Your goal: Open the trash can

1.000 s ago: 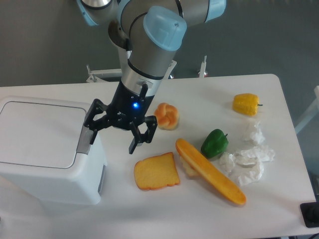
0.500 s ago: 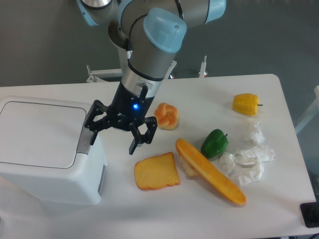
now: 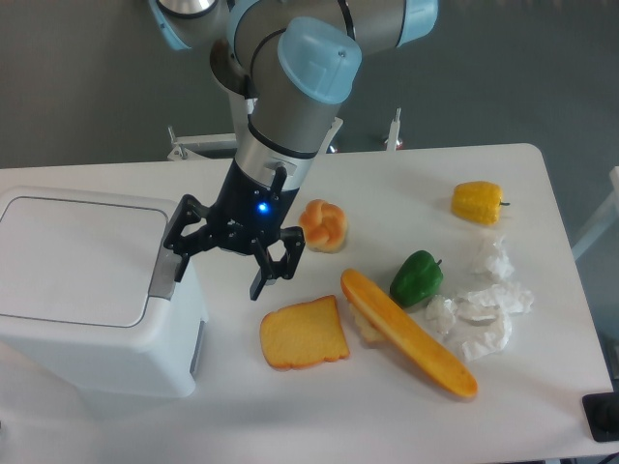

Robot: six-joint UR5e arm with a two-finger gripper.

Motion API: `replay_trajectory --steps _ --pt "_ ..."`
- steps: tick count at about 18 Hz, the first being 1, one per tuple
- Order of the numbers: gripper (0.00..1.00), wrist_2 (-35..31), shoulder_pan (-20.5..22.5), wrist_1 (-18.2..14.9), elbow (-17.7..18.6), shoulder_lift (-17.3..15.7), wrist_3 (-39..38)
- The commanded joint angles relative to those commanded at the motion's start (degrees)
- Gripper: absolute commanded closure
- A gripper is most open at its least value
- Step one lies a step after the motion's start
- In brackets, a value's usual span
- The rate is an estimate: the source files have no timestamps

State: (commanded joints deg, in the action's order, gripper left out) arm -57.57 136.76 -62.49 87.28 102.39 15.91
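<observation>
A: Where is the trash can (image 3: pixel 82 290)?
B: On the left of the table (image 3: pixel 542 193), with its lid shut flat.
A: And the hand (image 3: pixel 221 275)?
B: It is open and holds nothing. One finger (image 3: pixel 177 274) is right by the grey latch (image 3: pixel 162 275).
A: What now?
B: I think it needs to push that latch down so the lid pops up
</observation>
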Motion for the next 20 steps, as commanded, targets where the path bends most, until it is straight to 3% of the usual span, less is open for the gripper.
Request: replay_trajectory --steps 20 --pt "0.00 0.26 -0.79 0.26 0.17 -0.44 -0.35"
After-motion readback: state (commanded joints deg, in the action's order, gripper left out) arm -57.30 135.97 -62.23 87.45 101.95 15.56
